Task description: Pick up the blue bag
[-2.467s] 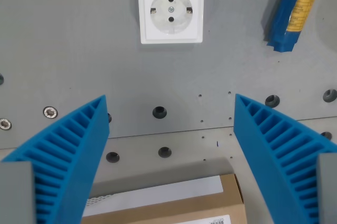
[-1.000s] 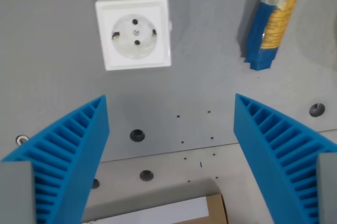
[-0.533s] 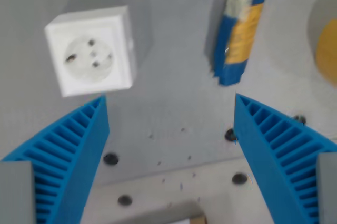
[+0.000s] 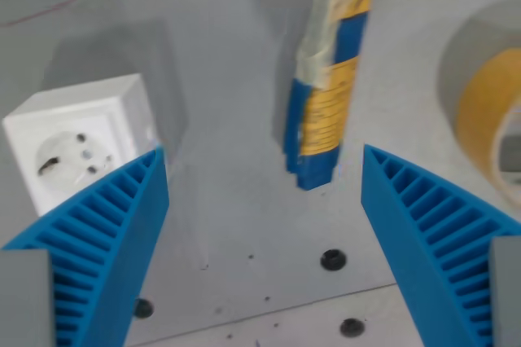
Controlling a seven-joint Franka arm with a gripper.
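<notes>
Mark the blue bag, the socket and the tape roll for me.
Blue bag (image 4: 324, 111): wrist view, on its yellow-and-blue middle.
Socket (image 4: 77, 155): wrist view, on its white face.
Tape roll (image 4: 482, 111): wrist view, on its yellow band at the right edge.

A white socket box (image 4: 77, 143) sits on the grey table (image 4: 220, 54) at the left. A roll of yellow tape (image 4: 488, 123) lies at the right edge, partly cut off. Dark screw holes (image 4: 331, 260) dot the near surface.

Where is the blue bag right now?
In the wrist view the blue bag lies top centre on the grey table, between the white socket on the left and the yellow tape roll on the right.
</notes>
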